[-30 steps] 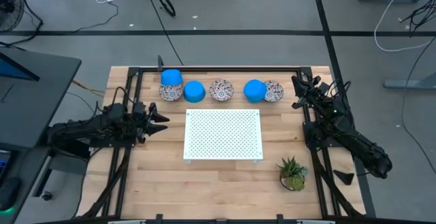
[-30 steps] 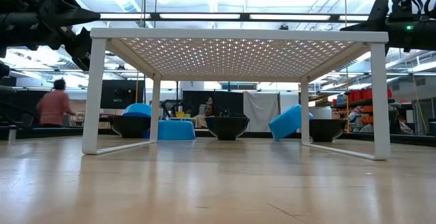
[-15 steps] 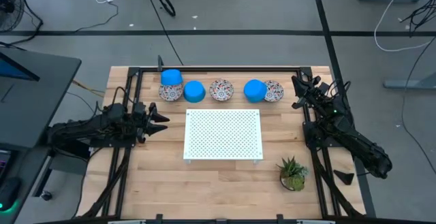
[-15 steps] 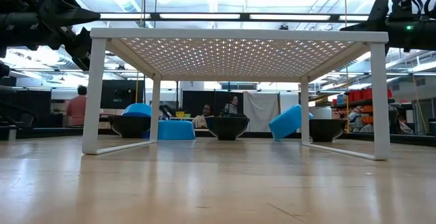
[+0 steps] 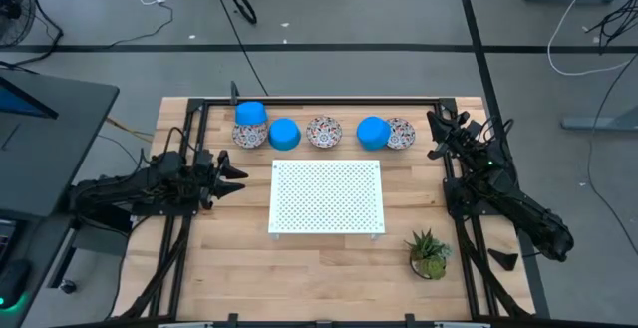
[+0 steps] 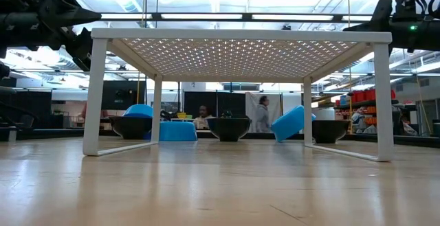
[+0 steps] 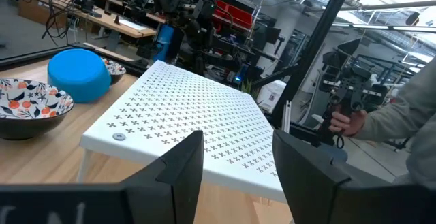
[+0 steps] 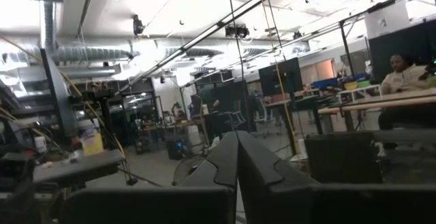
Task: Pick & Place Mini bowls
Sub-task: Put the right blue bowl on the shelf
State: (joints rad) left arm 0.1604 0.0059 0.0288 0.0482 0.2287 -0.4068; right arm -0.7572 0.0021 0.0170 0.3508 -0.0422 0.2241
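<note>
Several mini bowls stand in a row along the table's far edge. The leftmost blue bowl (image 5: 250,115) rests on a patterned bowl (image 5: 244,137). Then come a blue bowl (image 5: 284,134) upside down, a patterned bowl (image 5: 324,132), and a blue bowl (image 5: 372,132) that is tilted and leans on a patterned bowl (image 5: 401,134). My left gripper (image 5: 239,173) hovers open at the table's left, beside the white board. My right gripper (image 5: 435,135) hovers shut at the far right, just right of the last bowl. The left wrist view shows a patterned bowl (image 7: 27,105) and a blue bowl (image 7: 80,74).
A white perforated board (image 5: 326,197) on legs stands in the table's middle, between the two arms. A small green potted plant (image 5: 429,253) sits near the right front corner. Bare wood lies along the near edge. A dark frame (image 5: 299,100) runs along the far edge.
Neither arm nor any bowl has moved. A person in the room behind the table has walked from left to right.
</note>
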